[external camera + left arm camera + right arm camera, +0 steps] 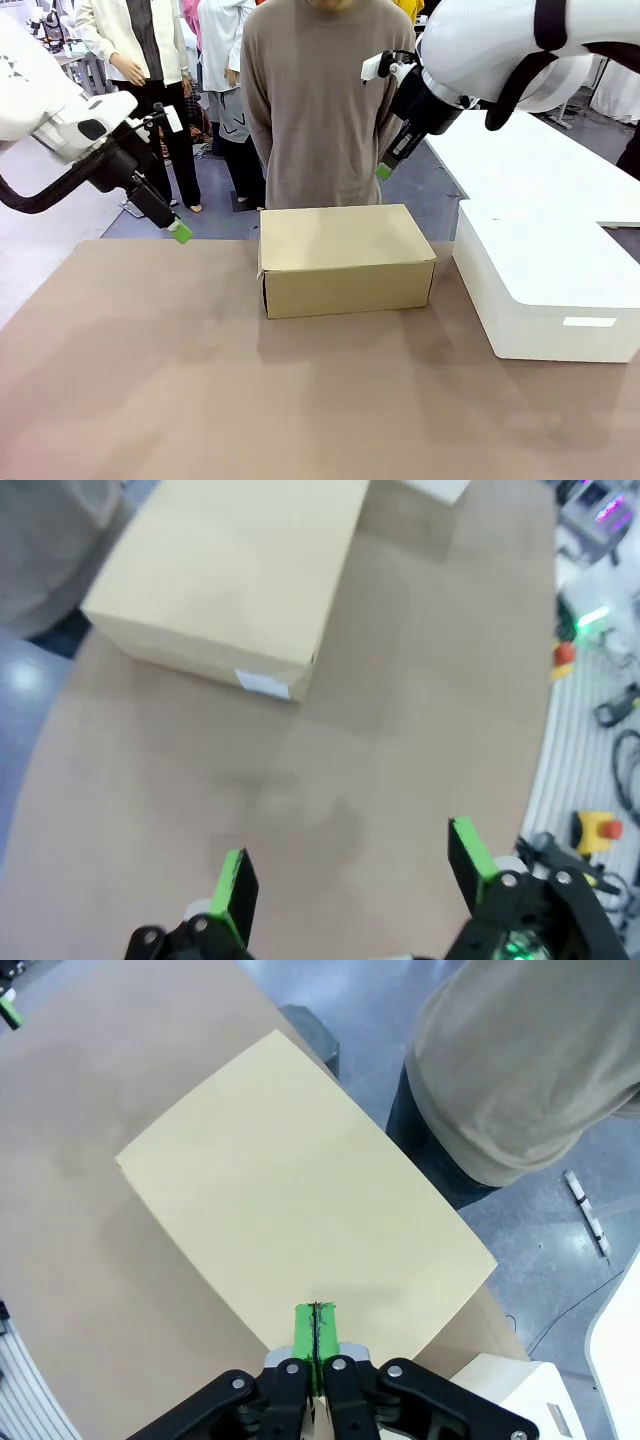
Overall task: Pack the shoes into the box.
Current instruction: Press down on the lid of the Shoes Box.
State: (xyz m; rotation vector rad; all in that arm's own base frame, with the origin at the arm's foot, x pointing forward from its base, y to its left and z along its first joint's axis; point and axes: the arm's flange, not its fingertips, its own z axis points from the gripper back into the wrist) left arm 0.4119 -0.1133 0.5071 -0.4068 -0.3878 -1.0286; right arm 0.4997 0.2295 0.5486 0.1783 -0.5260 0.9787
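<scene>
Shoebox, tan-brown cardboard, rectangular [345,258]: sits lid shut on the brown table [200,400], far-centre, directly in front of a person in a beige sweater [325,100]. White rectangular box [545,280] stands just beside it to the robot's right. No shoes in sight; presumably inside.

Left gripper [355,880]: jaws fully apart, nothing held, hovering over bare table well clear of the shoebox. Right gripper [316,1332]: green pads pressed together, nothing between them, poised above the shoebox lid.

Step, judged: packing looks complete w/ lid down. Next move calls for arms to retract clear; no further grasp req'd.
</scene>
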